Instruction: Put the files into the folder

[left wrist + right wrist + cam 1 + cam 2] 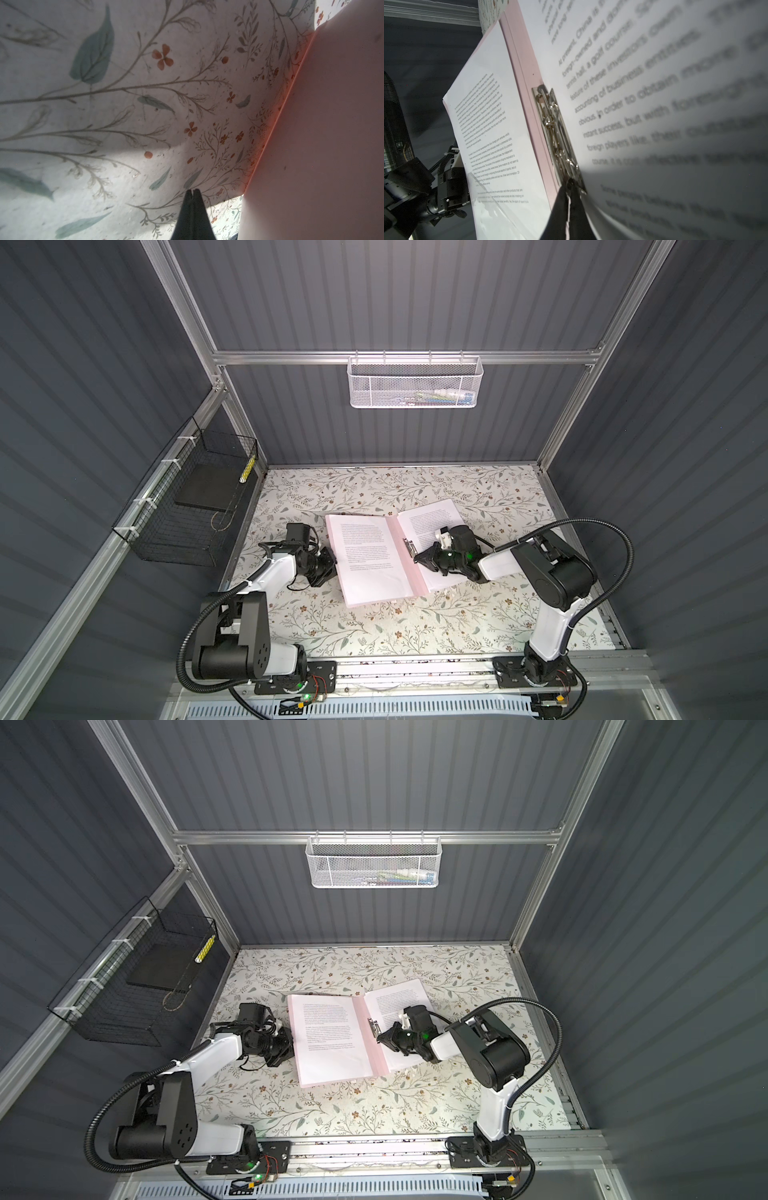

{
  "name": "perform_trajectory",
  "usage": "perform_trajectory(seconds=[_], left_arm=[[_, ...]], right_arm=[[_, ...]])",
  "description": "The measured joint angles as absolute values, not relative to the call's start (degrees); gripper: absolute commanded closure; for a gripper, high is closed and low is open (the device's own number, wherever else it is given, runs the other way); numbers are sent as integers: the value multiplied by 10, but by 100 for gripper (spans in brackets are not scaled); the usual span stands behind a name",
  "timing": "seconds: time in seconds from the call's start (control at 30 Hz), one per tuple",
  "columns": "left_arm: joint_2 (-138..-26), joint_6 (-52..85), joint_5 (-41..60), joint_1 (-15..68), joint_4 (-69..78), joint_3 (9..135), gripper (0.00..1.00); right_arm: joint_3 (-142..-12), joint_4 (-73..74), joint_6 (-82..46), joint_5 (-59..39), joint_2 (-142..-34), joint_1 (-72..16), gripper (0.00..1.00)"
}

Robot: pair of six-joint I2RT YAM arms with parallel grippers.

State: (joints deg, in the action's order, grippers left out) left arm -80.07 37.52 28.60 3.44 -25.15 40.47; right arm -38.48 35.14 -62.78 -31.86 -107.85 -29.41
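The pale pink folder (409, 580) (376, 1058) lies open on the floral table. One white printed file (365, 556) rests on its left half and another file (432, 516) on its right half. A metal clip (410, 547) (552, 124) runs along the spine. My right gripper (417, 559) (572, 184) reaches in over the right sheet, its jaws almost together and pinching the near end of the clip. My left gripper (332, 561) (193, 190) is shut on nothing, low over the table just beside the folder's (322, 135) left edge.
A black wire basket (187, 514) on the left wall holds a flat black slab (205, 485). A white mesh basket (413, 383) hangs on the back rail. The floral table cover (374, 639) stretches to the front rail, where both arm bases stand.
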Motion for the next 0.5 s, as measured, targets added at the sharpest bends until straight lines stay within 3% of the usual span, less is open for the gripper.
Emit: perform_trajectory(seconds=[0.27,0.5], left_arm=[[-801,366,286,34,-263,428,100],[-801,364,291,34,-261,435,97]], right_arm=[[-389,206,-587,-258,-983,-301,43],[-443,9,-514,-171,-900,-300,20]])
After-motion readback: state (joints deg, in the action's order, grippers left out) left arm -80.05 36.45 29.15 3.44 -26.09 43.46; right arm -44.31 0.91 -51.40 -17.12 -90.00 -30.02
